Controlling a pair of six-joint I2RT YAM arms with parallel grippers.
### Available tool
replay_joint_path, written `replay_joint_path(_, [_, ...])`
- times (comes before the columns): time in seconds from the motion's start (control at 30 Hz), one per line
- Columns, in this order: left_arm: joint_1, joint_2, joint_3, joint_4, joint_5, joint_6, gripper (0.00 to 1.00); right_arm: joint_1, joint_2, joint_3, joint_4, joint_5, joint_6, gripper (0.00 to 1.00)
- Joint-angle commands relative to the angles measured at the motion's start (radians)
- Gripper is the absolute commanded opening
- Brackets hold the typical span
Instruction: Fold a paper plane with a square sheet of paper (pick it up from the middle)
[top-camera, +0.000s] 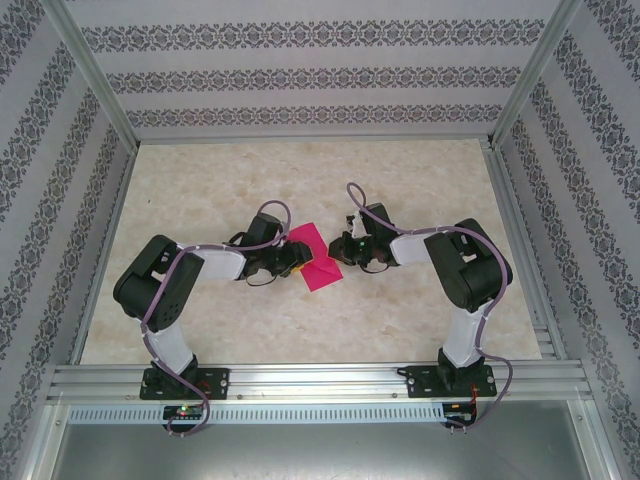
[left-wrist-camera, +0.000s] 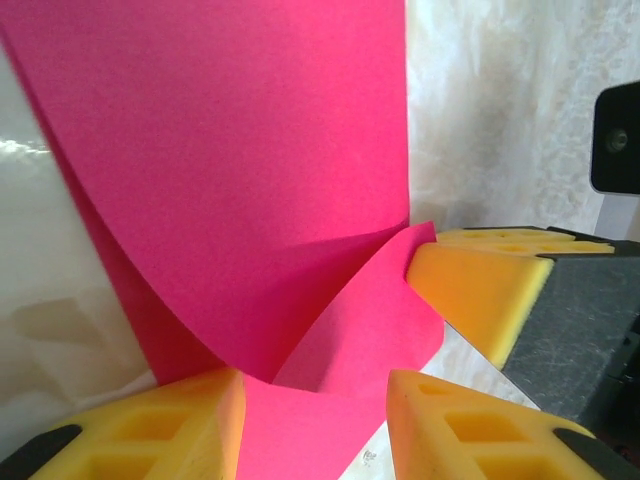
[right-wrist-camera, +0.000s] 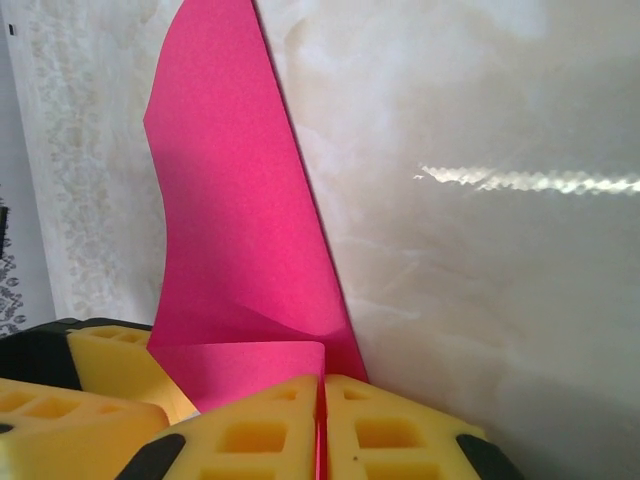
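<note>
Bright, even overhead light, soft shadows, a white glare streak on the table (right-wrist-camera: 520, 180)

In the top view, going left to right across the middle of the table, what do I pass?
Left arm → left gripper → paper → right gripper → right arm.

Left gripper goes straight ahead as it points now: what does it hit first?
The paper: it stands between the left gripper's open fingers, dead ahead. The right gripper, shut on the same paper, sits off to one side; depth there is unclear, but the paper comes first.
</note>
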Motion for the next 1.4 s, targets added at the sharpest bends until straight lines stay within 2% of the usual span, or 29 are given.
replay_joint_path(0.0, [-0.008,-0.025,-0.030,0.075,-0.035,-0.068,0.42,-0.015,-0.004,-0.017,0.043,-0.011,0.013,0.12])
replay_joint_path(0.27, [-0.019,-0.024,-0.032,0.092,-0.066,-0.097,0.39,-0.016,-0.019,-0.024,0.050,-0.015,0.020,0.23])
replay_joint_path(0.57, [-0.020,-0.017,-0.020,0.092,-0.066,-0.093,0.21,-0.038,-0.131,-0.056,0.017,0.036,0.025,0.41])
replay_joint_path(0.7, [-0.021,-0.018,-0.007,0.081,-0.073,-0.073,0.11,-0.053,-0.199,-0.076,-0.019,0.081,0.021,0.52])
replay_joint_path(0.87, [-0.021,-0.052,0.019,0.009,-0.085,-0.018,0.03,-0.064,-0.307,-0.099,-0.080,0.142,0.000,0.67])
replay_joint_path(0.97, [-0.022,-0.112,0.061,-0.117,-0.098,0.063,0.01,-0.067,-0.390,-0.112,-0.139,0.212,-0.024,0.74])
replay_joint_path(1.07, [-0.022,-0.191,0.141,-0.324,-0.129,0.191,0.01,-0.070,-0.489,-0.123,-0.210,0.308,-0.052,0.79])
replay_joint_path(1.23, [-0.027,-0.271,0.377,-0.795,-0.270,0.447,0.01,-0.075,-0.635,-0.151,-0.313,0.490,-0.071,0.83])
replay_joint_path(1.37, [-0.045,-0.255,0.557,-1.064,-0.432,0.584,0.00,-0.091,-0.697,-0.176,-0.348,0.552,-0.065,0.86])
